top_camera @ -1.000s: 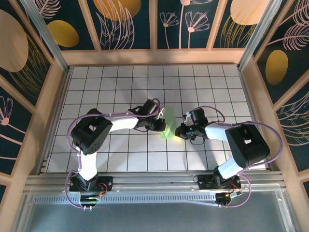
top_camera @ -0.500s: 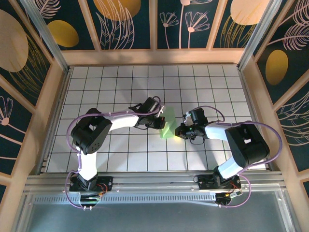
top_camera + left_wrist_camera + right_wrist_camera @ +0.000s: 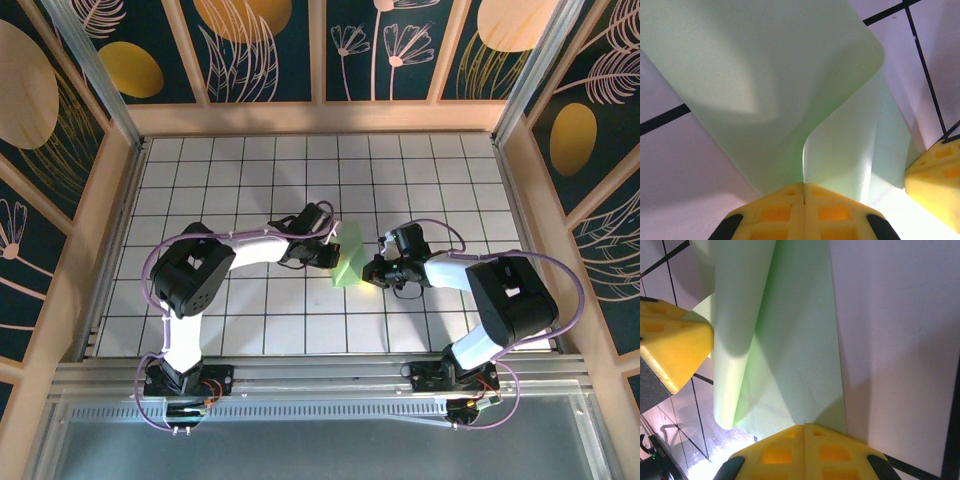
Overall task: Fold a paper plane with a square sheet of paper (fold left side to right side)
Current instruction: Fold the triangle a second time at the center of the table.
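Position: the square sheet of paper (image 3: pixel 350 258) lies at mid-table between the two grippers. It is partly doubled over, and its long axis runs from the far side toward the arm bases with a slight tilt.

Left gripper (image 3: pixel 328 252): jaws fully closed, pinching the sheet's left margin. In the left wrist view the held flap rises off the tiled table (image 3: pixel 250 310) and curls over toward the right.

Right gripper (image 3: pixel 374 270): jaws fully closed, fingertips on the sheet's right portion, which lies flat. The right wrist view does not settle whether it clamps the edge or merely presses it down.

Governing relation: the lifted flap lies left of the flat portion, so the carry goes rightward, across the long axis. The left gripper is the nearer arm for this, and the right serves as anchor.
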`<state>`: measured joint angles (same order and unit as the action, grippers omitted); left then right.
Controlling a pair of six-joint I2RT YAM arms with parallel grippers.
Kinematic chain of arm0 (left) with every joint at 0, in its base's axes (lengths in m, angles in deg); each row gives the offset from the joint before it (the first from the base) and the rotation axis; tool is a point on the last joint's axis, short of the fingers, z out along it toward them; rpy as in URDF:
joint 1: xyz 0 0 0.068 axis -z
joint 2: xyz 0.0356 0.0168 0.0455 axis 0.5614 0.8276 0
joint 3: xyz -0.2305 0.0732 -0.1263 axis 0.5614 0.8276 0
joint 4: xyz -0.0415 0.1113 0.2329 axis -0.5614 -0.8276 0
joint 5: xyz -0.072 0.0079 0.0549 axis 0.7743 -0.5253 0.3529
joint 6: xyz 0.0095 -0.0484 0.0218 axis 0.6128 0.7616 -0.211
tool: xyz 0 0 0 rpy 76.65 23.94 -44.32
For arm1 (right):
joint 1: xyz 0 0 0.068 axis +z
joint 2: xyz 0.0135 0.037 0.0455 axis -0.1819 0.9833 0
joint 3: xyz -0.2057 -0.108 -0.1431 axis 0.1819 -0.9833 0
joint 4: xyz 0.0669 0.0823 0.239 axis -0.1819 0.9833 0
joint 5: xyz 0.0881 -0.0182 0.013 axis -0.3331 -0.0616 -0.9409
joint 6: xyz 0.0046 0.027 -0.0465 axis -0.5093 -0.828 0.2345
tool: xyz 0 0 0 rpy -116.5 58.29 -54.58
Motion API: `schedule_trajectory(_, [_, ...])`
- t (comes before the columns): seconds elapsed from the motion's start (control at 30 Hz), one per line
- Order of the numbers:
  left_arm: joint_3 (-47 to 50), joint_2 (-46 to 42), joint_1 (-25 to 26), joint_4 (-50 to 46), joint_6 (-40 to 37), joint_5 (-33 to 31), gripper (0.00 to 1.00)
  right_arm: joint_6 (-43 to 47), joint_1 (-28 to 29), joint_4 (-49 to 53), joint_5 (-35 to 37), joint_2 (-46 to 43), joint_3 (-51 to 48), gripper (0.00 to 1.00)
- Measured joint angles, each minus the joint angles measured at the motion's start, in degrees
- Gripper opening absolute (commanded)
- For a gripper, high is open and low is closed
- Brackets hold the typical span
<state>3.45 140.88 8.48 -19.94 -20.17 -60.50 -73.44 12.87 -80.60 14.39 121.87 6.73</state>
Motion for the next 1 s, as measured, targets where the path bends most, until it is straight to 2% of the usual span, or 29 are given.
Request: schedule_trajectory(1.0, [-1.0, 0.9, 0.0, -1.1, -0.7, -2.2, 0.00, 0.0, 0.0, -0.5, -0.6, 0.4, 0.0, 0.00])
